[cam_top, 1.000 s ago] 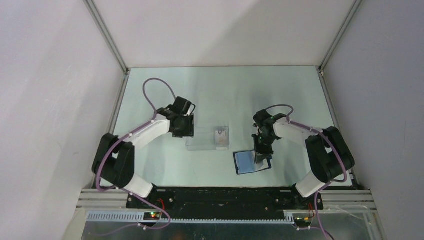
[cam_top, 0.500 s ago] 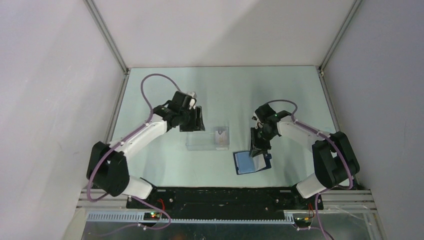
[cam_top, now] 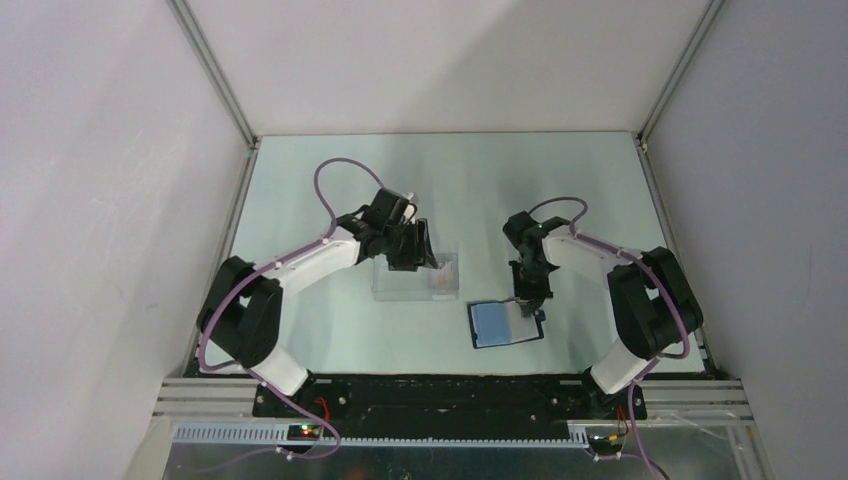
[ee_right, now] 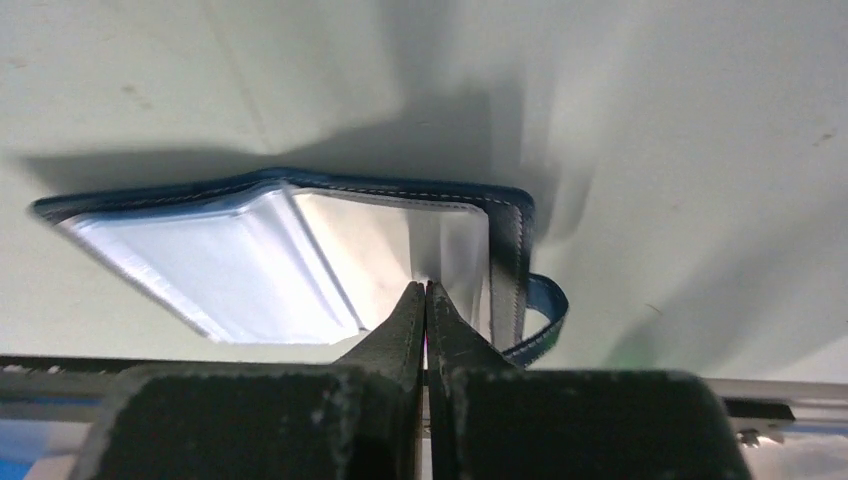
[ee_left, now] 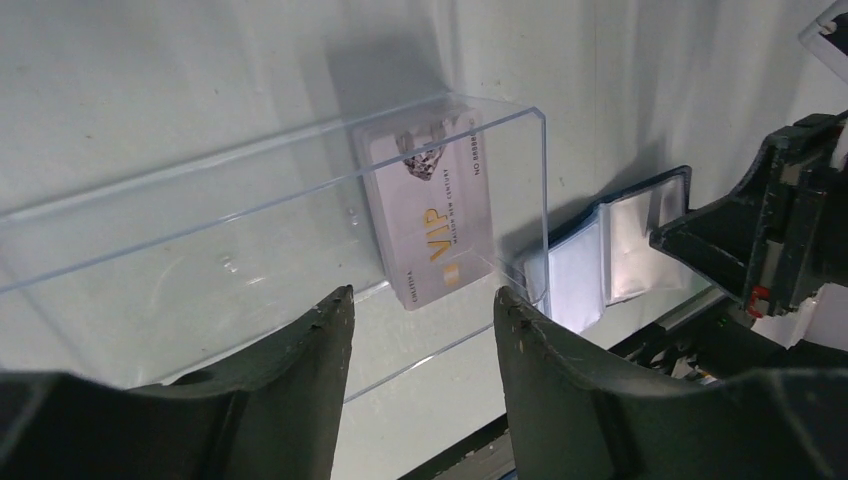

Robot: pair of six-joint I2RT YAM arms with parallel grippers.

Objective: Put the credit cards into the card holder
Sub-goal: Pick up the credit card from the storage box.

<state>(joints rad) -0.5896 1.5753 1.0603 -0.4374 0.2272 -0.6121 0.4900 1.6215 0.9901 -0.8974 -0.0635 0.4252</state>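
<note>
A pale credit card (ee_left: pixel 430 205) printed "VIP" leans at the right end of a clear acrylic tray (ee_left: pixel 200 230); from above, the card (cam_top: pixel 443 275) shows faintly. My left gripper (ee_left: pixel 420 295) hovers open just in front of the card, touching nothing; in the top view the left gripper (cam_top: pixel 422 250) is above the tray's (cam_top: pixel 400 285) middle. The navy card holder (cam_top: pixel 495 323) lies open, its clear sleeves up. My right gripper (ee_right: pixel 425 285) is shut, its tips pressed on the card holder's (ee_right: pixel 250 250) inner sleeve near the fold. I see nothing between its jaws.
The card holder's strap loop (ee_right: pixel 545 310) sticks out at its right edge. The right arm (ee_left: pixel 780 230) stands close to the tray's right end. The black base rail (cam_top: pixel 440 392) runs along the near table edge. Metal frame posts (cam_top: pixel 215 75) rise at the back corners.
My left gripper has swung right along the tray toward the card. My right gripper shifted slightly over the card holder, opened briefly, and is shut again.
</note>
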